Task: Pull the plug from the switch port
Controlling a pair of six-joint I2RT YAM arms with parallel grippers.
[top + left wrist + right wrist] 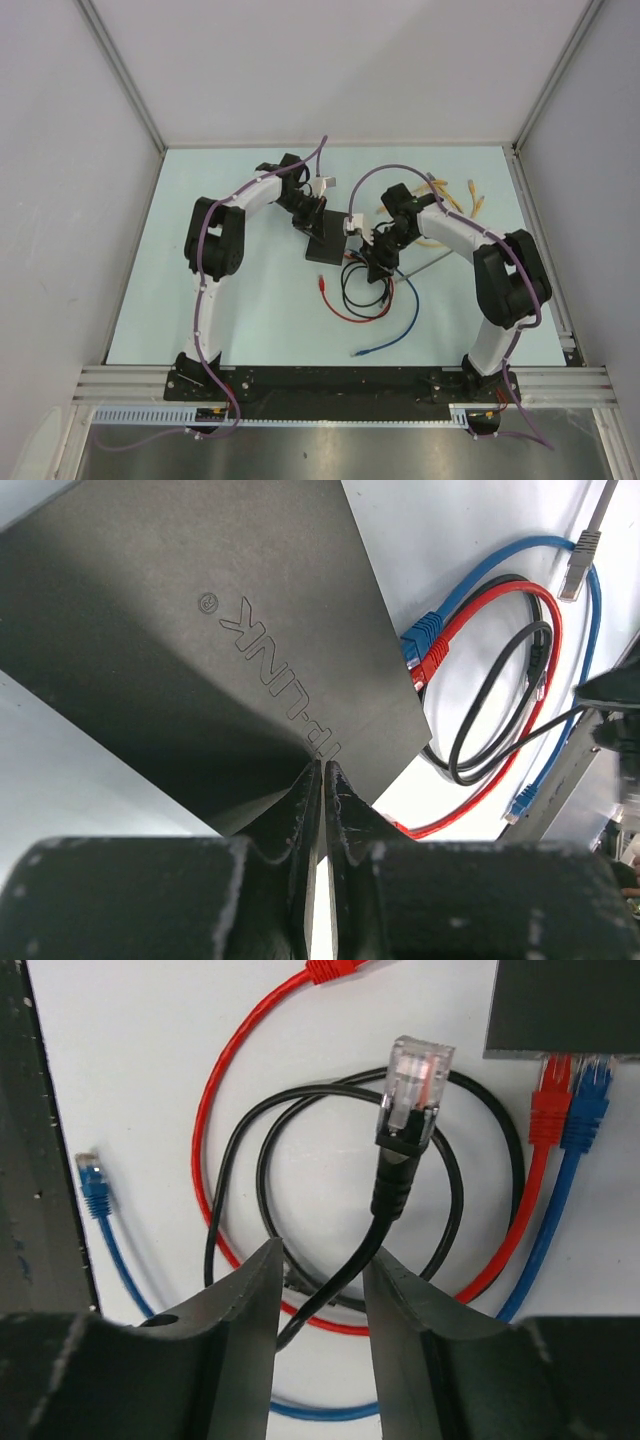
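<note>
The switch [328, 245], a flat matte-black box, lies mid-table. My left gripper [308, 215] is shut, its tips [322, 770] resting at the near edge of the switch [200, 630] top face. A red plug [550, 1110] and a blue plug [590, 1110] sit in ports of the switch [565, 1005]. The black cable's clear plug [415, 1085] is out of the switch, hanging free just in front of my right gripper [322, 1252]. That gripper [378, 262] is open, and the black cable runs loosely between its fingers.
Red, black and blue cable loops [365, 300] lie in front of the switch, with a loose blue end [362, 352] and a loose red end [320, 284]. Yellow cables [450, 205] lie behind the right arm. Aluminium rails border the table.
</note>
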